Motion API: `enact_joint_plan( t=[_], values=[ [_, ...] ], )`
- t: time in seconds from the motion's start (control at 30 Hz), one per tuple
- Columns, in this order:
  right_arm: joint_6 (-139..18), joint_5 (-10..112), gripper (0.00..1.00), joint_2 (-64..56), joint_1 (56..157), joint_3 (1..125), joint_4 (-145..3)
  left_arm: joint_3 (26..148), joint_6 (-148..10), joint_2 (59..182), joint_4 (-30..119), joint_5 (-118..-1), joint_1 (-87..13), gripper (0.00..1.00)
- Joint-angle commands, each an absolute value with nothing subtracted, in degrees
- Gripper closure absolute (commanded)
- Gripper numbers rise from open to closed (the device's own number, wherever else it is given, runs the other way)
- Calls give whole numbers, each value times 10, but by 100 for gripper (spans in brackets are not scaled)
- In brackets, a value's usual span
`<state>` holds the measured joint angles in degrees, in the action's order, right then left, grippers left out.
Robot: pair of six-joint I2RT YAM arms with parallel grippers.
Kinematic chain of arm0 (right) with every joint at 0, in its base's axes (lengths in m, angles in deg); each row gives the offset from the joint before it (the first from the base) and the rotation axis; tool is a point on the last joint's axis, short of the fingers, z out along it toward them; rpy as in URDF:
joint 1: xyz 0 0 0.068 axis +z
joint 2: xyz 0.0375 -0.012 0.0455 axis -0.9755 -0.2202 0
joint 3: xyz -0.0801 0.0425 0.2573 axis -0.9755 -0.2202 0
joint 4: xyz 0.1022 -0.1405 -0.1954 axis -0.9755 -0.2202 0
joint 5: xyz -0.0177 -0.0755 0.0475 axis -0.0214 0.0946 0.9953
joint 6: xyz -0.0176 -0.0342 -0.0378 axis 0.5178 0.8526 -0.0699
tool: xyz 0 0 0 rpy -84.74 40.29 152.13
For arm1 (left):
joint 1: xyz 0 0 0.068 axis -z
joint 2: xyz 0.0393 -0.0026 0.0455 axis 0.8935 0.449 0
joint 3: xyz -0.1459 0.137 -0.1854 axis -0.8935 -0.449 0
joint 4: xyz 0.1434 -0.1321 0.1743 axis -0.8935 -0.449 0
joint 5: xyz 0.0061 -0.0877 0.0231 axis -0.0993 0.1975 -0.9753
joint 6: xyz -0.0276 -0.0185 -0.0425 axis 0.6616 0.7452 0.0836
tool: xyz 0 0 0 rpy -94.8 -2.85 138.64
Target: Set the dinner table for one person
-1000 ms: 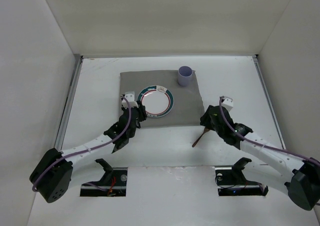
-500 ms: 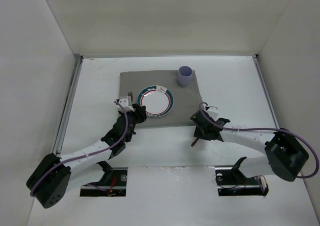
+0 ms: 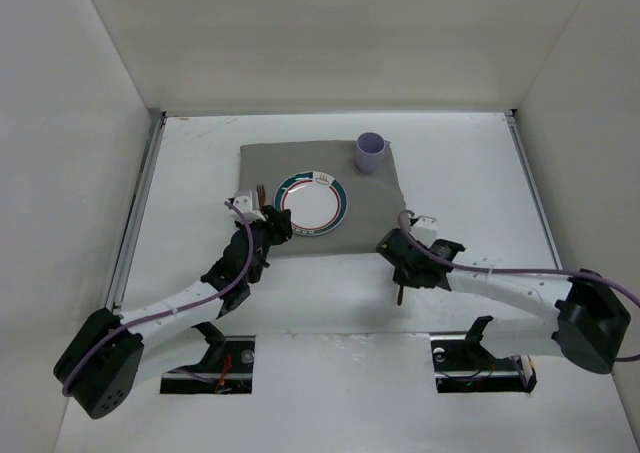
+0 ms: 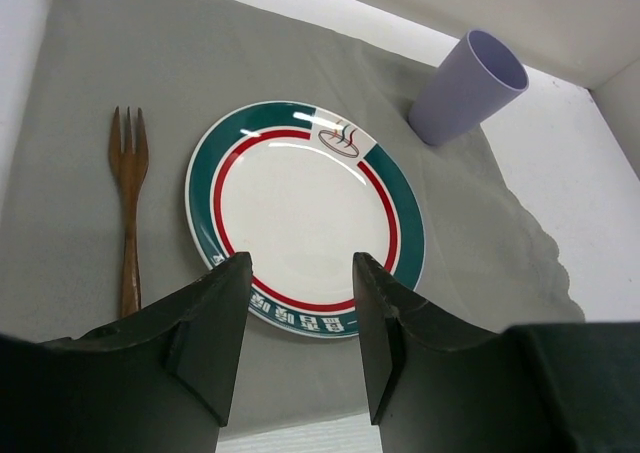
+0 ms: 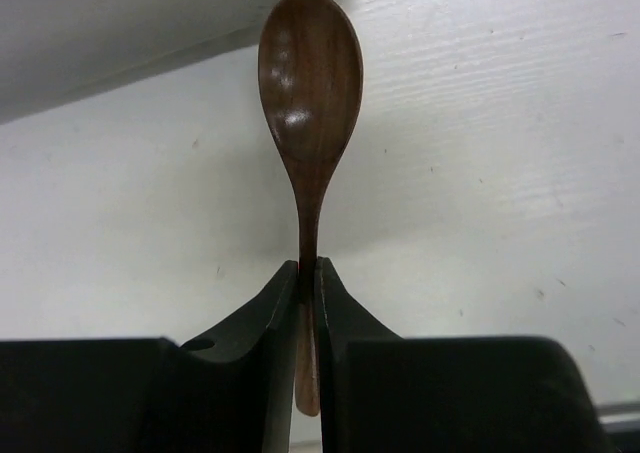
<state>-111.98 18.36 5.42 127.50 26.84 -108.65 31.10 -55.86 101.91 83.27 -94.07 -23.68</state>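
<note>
**Spoon gripped, left jaws released**

Over the dinner table point(image 3: 460, 163), right of centre toward the near edge, the right gripper point(image 5: 308, 273) clenches a wooden spoon point(image 5: 310, 83) by its handle. The left gripper point(image 4: 299, 268) hangs released above the grey mat point(image 4: 100, 73). Beyond it the fork point(image 4: 128, 213) lies beside the plate point(image 4: 300, 203), with the lilac cup point(image 4: 468, 85) farthest.

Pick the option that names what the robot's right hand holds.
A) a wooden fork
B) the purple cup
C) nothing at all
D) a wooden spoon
D: in the right wrist view the right hand is closed on the thin handle of the wooden spoon, while the wooden fork lies free on the grey mat.
</note>
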Motion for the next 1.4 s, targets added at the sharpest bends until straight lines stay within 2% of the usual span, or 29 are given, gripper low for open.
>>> enact_joint_plan(
  t=[0.0, 0.13, 0.3, 0.47, 0.67, 0.83, 1.37],
  values=[
    [-1112, 120, 85, 93, 1301, 349, -1196, 306, -545, 1023, 869, -933, -243, 58],
    [-1024, 109, 83, 79, 1301, 432, -1175, 305, -545, 1021, 869, -933, -243, 57],
    [-853, 147, 82, -12, 1240, 493, -992, 302, -545, 1020, 869, -933, -249, 57],
    [-737, 241, 82, -129, 1177, 545, -842, 301, -545, 1027, 869, -935, -253, 57],
    [-704, 324, 83, -204, 1131, 578, -793, 299, -545, 1030, 872, -936, -258, 57],
    [-708, 346, 82, -244, 1126, 590, -776, 301, -545, 1049, 880, -935, -261, 56],
    [-774, 284, 82, -316, 1112, 600, -758, 306, -545, 1069, 884, -933, -261, 56]
  ],
)
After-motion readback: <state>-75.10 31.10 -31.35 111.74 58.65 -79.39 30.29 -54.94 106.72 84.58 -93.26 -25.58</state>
